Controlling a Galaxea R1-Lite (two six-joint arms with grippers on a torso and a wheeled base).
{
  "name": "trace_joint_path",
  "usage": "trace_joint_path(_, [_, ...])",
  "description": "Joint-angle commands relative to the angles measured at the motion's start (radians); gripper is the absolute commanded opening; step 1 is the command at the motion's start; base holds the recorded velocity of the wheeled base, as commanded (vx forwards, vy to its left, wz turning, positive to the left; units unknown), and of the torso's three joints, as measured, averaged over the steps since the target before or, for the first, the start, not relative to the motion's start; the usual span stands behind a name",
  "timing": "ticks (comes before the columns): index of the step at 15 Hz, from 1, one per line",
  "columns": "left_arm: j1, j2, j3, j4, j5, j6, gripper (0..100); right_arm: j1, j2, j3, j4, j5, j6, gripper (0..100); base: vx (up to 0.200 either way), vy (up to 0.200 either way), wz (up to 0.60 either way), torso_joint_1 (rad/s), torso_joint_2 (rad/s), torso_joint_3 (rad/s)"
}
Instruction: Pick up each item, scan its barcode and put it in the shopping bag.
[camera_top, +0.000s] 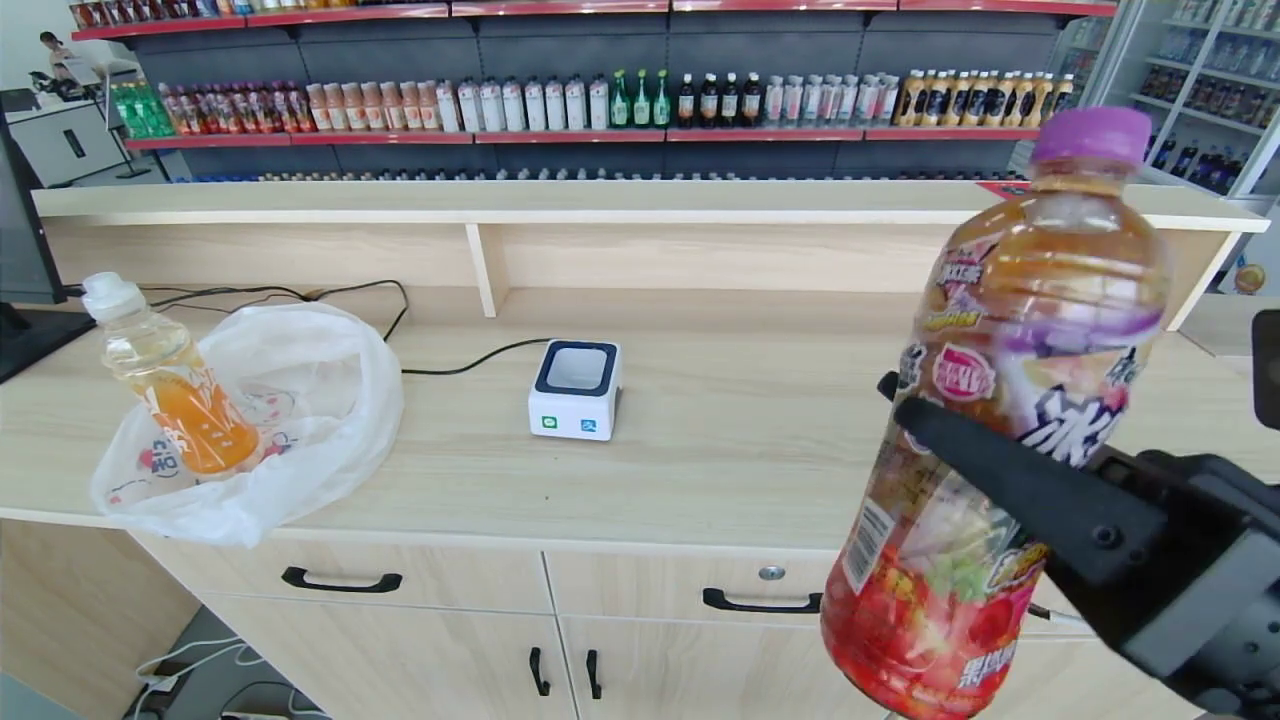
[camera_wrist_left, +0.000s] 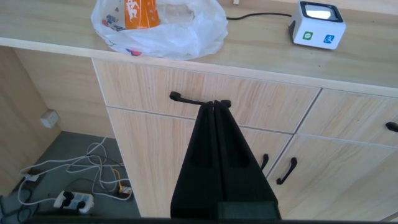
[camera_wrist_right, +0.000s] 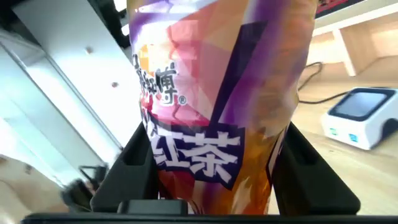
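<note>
The head view looks forward and down from high over the surface (camera_top: 720, 450), out to the shelves (camera_top: 560, 135) behind. The left wrist view stands off in front of the cabinet (camera_wrist_left: 261, 112), facing it and the surface's edge. The right wrist view sits tight against the bottle (camera_wrist_right: 211, 112). All three share the small white scanner (camera_top: 575, 390)
</note>
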Motion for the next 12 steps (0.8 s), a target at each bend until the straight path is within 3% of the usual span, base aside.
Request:
trace_joint_path(1, [0.0,0.0,0.0,0.0,0.0,0.0,0,-0.002,0.038,0.078,-0.002,-0.005,-0.106,0,0.0,0.0,0.0,0.0,0.0,0.0])
trace_joint_path(4, [0.0,0.0,0.0,0.0,0.0,0.0,0,-0.092,0.059,0.088,-0.002,-0.041,-0.257,0,0.0,0.0,0.0,0.0,0.0,0.0])
trace_joint_path(8, [0.0,0.0,0.0,0.0,0.0,0.0,0,-0.249,0.065,0.002,0.022,-0.237,-0.485,0,0.0,0.0,0.0,0.0,0.0,0.0])
trace_joint_path(10, [0.0,0.0,0.0,0.0,0.0,0.001,0,-0.267,0.058,-0.043,0.058,-0.361,-0.568,0,0.0,0.0,0.0,0.0,0.0,0.0])
trace_joint_path(12, [0.0,0.0,0.0,0.0,-0.001,0.0,0,-0.267,0.056,-0.063,0.098,-0.384,-0.594,0,0.0,0.0,0.0,0.0,0.0,0.0])
